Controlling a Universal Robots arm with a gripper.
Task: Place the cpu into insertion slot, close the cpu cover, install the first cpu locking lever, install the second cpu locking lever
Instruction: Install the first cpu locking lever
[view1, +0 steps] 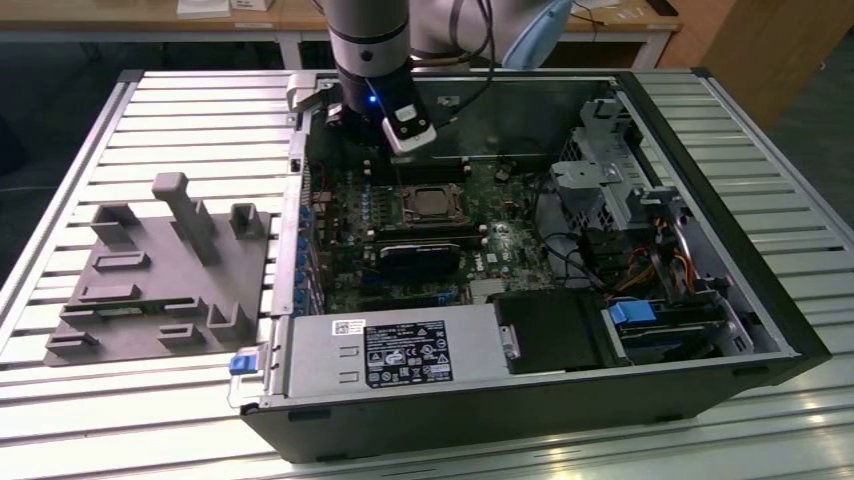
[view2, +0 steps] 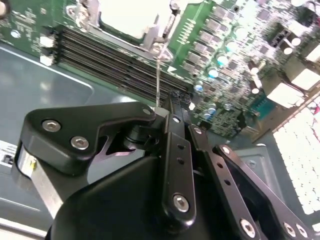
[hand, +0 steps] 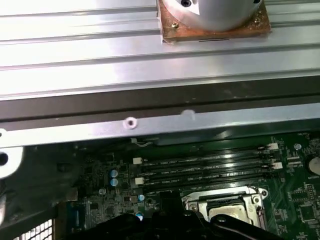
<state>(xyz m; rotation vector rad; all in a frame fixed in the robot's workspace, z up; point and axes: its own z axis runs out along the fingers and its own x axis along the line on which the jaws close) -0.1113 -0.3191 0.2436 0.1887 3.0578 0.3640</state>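
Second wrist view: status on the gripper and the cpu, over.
Gripper at tip of raised locking lever. Cpu seated, cpu cover down over it. Nothing in the way.

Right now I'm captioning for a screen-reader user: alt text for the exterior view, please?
The arm reaches down into an open computer case on a slatted table, ending near the cpu on the motherboard. A grey fixture lies at the exterior view's left.

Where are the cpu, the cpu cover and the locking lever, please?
cpu (view2: 127, 17): second wrist view, its bright metal top.
cpu cover (view2: 148, 39): second wrist view, frame edge beside the cpu.
locking lever (view2: 158, 75): second wrist view, middle of thin rod.
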